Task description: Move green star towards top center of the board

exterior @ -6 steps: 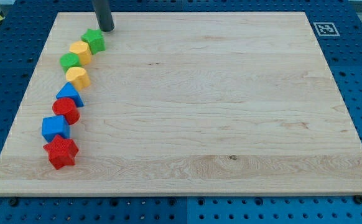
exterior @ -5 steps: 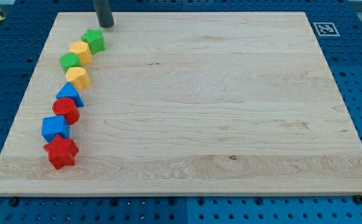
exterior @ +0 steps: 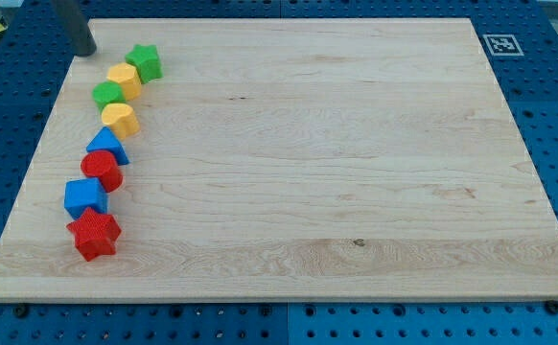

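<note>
The green star (exterior: 146,62) sits near the board's top left, at the top end of a curved line of blocks. My tip (exterior: 86,50) is at the board's top left corner, to the left of the green star and a little above it, with a clear gap between them. Below the star the line runs down the view's left: a yellow block (exterior: 124,79), a green block (exterior: 108,94), a second yellow block (exterior: 120,119), a blue triangle (exterior: 107,147), a red round block (exterior: 101,170), a blue block (exterior: 85,197) and a red star (exterior: 94,234).
The wooden board (exterior: 317,163) lies on a blue perforated table. A black and white marker (exterior: 499,44) is at the board's top right corner.
My tip has moved left, from just above the green star to the board's top left corner. No block has moved.
</note>
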`<action>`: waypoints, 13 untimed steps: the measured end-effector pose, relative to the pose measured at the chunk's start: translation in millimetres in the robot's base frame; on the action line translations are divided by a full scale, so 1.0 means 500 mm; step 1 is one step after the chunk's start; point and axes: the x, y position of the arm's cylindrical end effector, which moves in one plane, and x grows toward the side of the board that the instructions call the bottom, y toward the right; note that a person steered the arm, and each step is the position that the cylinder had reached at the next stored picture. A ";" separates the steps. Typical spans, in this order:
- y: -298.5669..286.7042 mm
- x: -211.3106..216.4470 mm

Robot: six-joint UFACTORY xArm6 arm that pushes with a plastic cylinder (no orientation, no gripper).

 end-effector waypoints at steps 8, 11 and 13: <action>0.456 0.085; 0.573 0.100; 0.581 0.068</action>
